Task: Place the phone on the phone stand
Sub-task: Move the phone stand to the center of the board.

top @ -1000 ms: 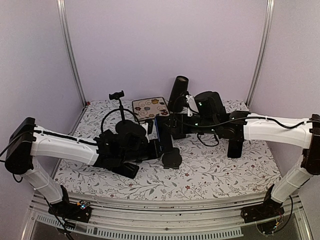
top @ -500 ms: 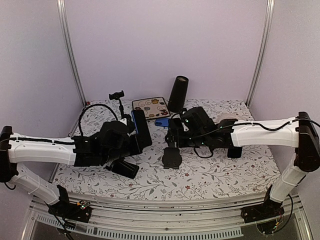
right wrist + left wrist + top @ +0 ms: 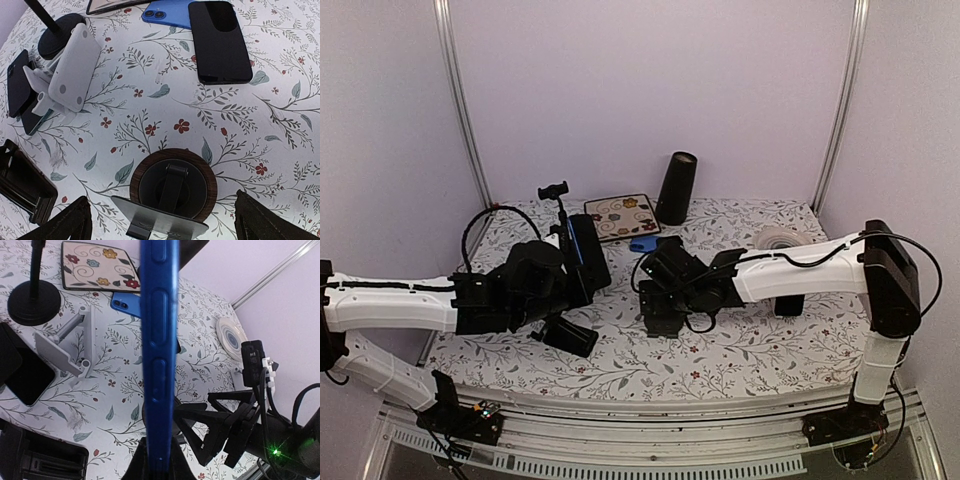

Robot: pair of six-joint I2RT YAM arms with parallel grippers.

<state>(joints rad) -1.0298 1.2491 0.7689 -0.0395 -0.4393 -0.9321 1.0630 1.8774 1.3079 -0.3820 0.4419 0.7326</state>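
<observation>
- My left pincer (image 3: 156, 462) is pinching the phone (image 3: 156, 355) by its lower end. The phone stands upright up the middle of that wrist frame, blue edge toward the camera.
- My right pincer (image 3: 162, 212) is spread wide. Its fingers (image 3: 65, 225) sit in the two bottom corners of its wrist frame, clear of the phone stand (image 3: 172, 186) between them.
- The stand's round, wood-rimmed base rests on the desk (image 3: 280, 125) at bottom centre.
- In the top view, the phone is held above the desk left of centre, apart from the stand at centre.
- Farther off, a black phone (image 3: 220, 42) lies flat at upper right, with a blue phone (image 3: 165, 12) at its left edge.
- A black cylinder (image 3: 676, 187) stands at the back.
</observation>
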